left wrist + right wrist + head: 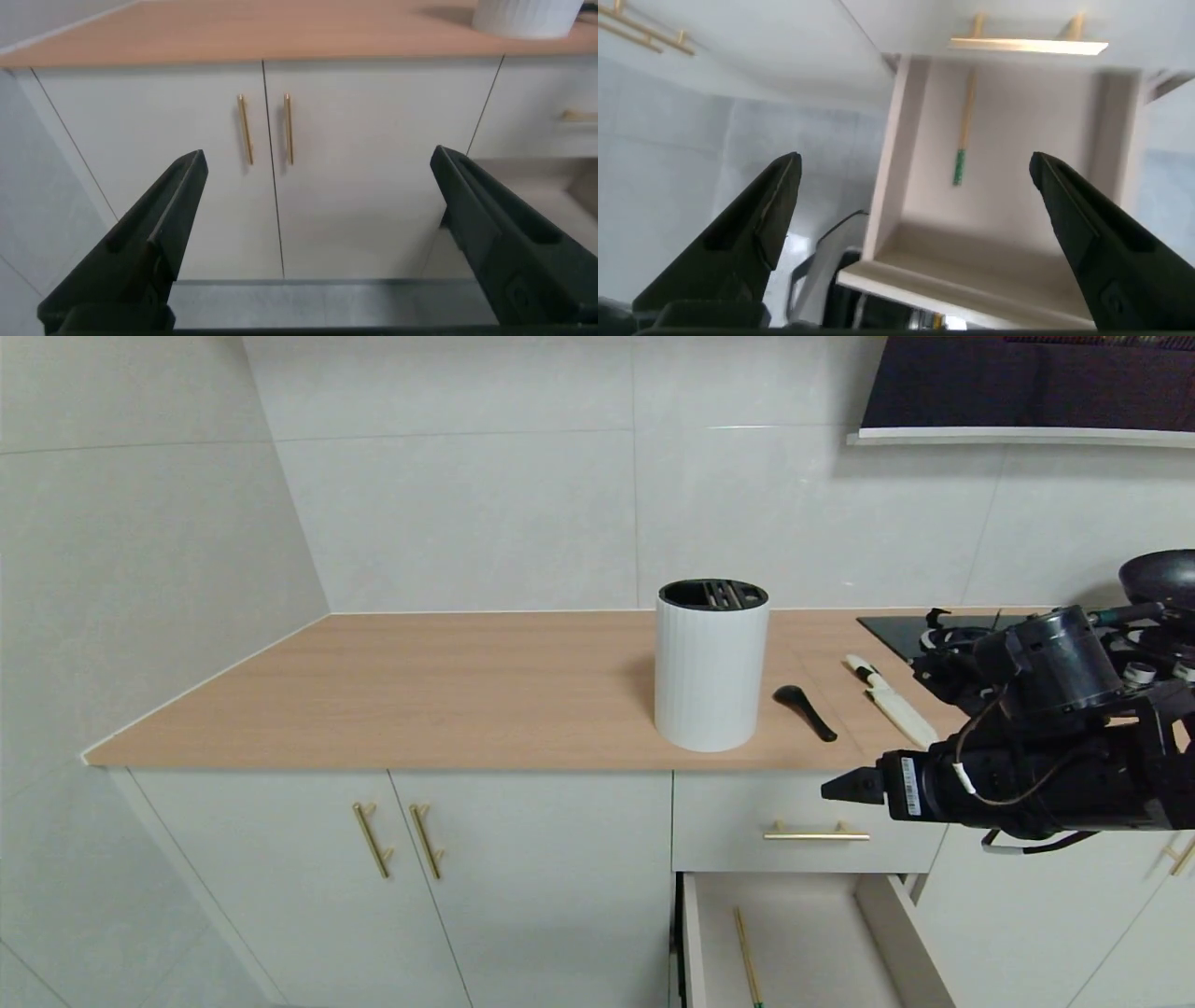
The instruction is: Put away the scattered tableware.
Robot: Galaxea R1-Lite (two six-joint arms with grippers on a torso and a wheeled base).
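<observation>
A black spoon and a white-handled knife lie on the wooden counter, to the right of a white ribbed utensil holder. Below the counter's front edge a drawer stands pulled out, with a pair of chopsticks lying inside. My right gripper hangs open and empty in front of the counter edge, above that drawer. My left gripper is open and empty, low down, facing the cabinet doors.
A stove with a dark pan stands at the counter's right end. A shut drawer with a gold handle sits just above the pulled-out one. Tiled walls close off the back and left. The counter's left half is bare wood.
</observation>
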